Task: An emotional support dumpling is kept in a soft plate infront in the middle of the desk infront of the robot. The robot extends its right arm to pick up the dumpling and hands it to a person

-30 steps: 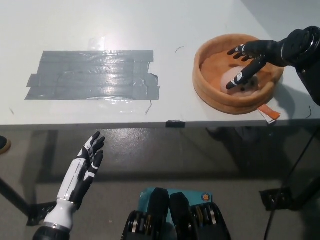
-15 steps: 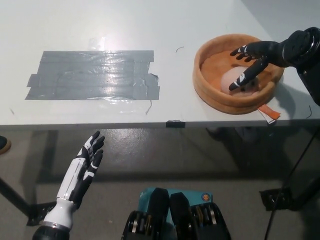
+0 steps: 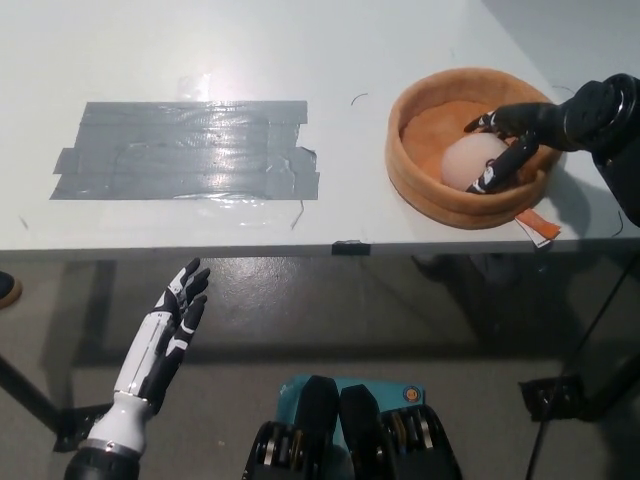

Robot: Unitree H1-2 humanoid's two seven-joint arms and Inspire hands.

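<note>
Our black right hand [image 3: 512, 140] reaches in from the right edge of the frame and sits inside the soft orange plate [image 3: 420, 185] at the upper right, its fingers curled over the right side of the pale dumpling [image 3: 468, 162]. We can see fingertips touching the dumpling's top and its lower right flank, but the dumpling rests on the plate's floor and we cannot tell whether the hand has a real grip on it. The dumpling lies right of the plate's centre, close to the near wall. The plate itself stands on the white worktop [image 3: 300, 50], near its front edge, with a small orange tag [image 3: 540, 225] sticking out from under its lower right rim and lying over the worktop's edge. Well apart from the plate, at the left centre of the worktop, we see a broad patch of grey tape [image 3: 190, 150] made of several overlapping strips, shiny under the light, its right end ragged. Our white left hand [image 3: 165, 340] rests at the lower left of the frame, below the worktop's front edge and over the floor, palm open with its fingers spread and pointing up toward the worktop, holding nothing.
</note>
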